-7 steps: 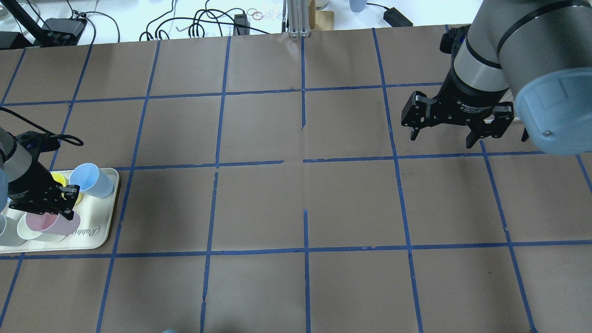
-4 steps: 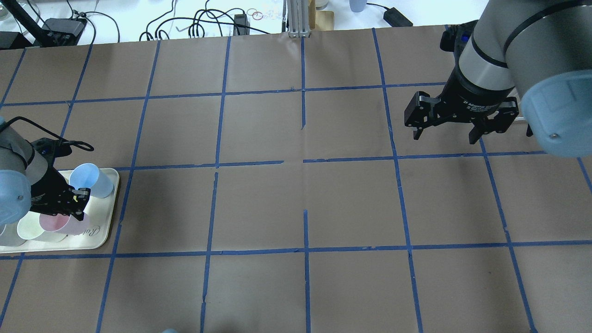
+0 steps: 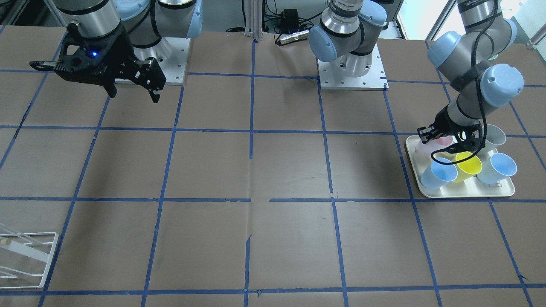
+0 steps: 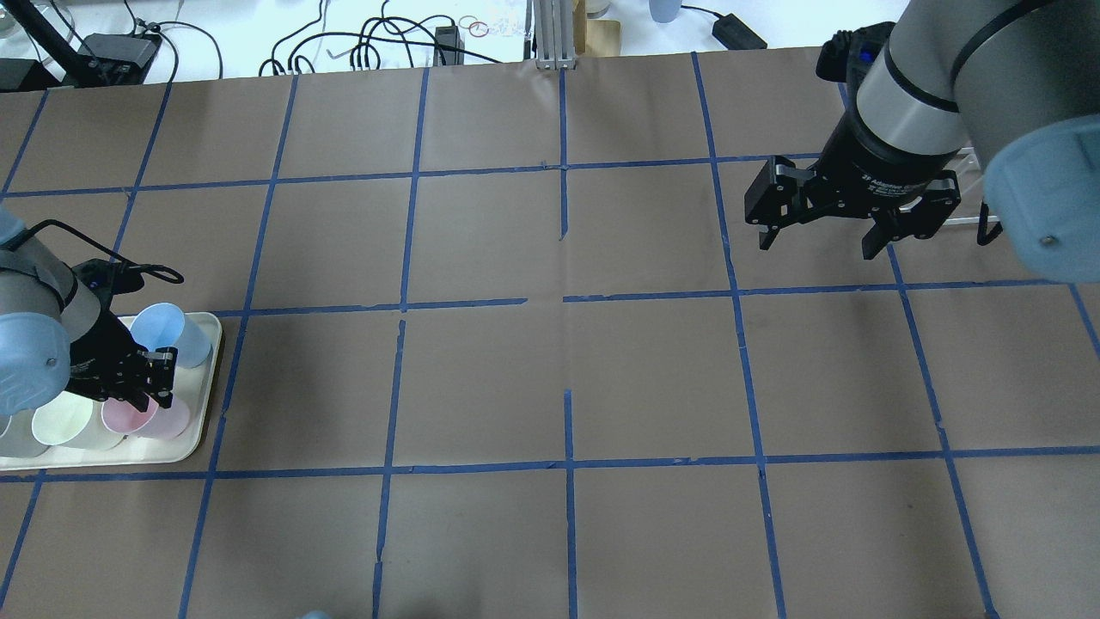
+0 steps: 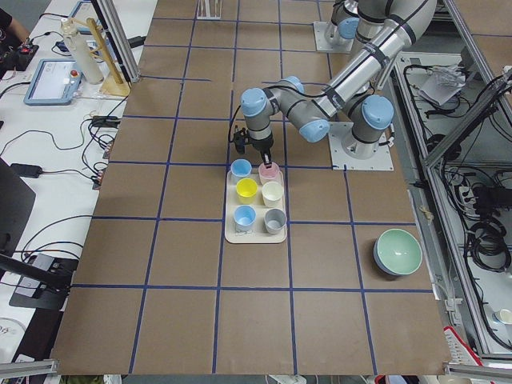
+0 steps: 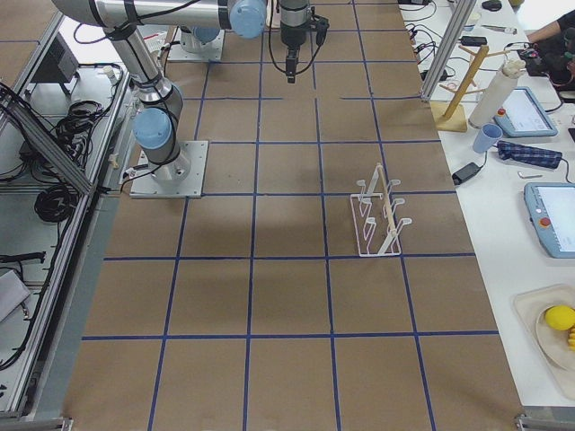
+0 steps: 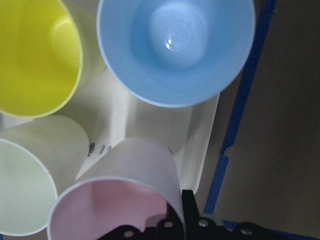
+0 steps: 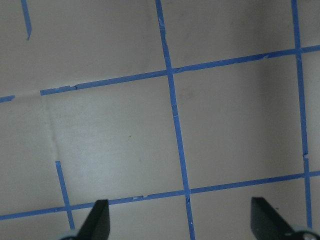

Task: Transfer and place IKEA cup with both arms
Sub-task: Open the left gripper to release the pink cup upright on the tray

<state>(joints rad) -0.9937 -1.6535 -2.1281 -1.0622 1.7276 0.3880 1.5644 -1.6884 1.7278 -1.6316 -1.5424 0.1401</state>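
left claw (image 4: pixel 163 383) now pinches the pale pink plastic tumbler (image 4: pixel 168 419) by its rim, setting it down tilted and starting to let go; right claw (image 4: pixel 815 245) hangs wide open, empty.

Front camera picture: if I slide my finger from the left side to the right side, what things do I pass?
Wire rack → right gripper → left arm's base plate → tray of cups.

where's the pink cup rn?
Overhead view, far left: pink cup at the right edge of the cream tray, at the left gripper, pale cream cup on its left, a light blue cup beyond it.
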